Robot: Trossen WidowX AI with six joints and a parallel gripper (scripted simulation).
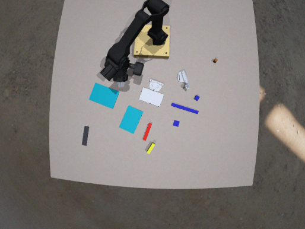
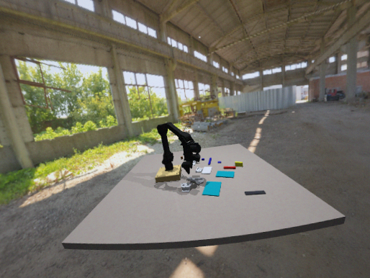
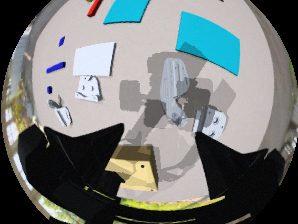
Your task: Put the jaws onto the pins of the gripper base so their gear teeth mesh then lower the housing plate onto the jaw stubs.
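The arm (image 1: 128,38) (image 2: 179,134) bends from its yellow base, upper middle in the top view, toward the lower left, pincer (image 1: 120,78) (image 2: 191,163) (image 3: 160,131) pointing down. The pincer is open wide, gripping nothing. Four pale plastic parts are visible: a long one (image 1: 120,84) (image 2: 197,180) (image 3: 175,85) below the pincer, a holed one (image 2: 186,186) (image 3: 212,122) near it, another holed one (image 1: 155,85) (image 2: 199,170) (image 3: 88,89) beside the white card (image 1: 151,96) (image 2: 206,170) (image 3: 94,59), and a narrow one (image 1: 183,78) (image 3: 62,114) right of centre from above. Two teal sheets, two blue cubes and one blue bar lie apart. The table (image 1: 193,160) (image 2: 198,216) has open room along its lower edge.
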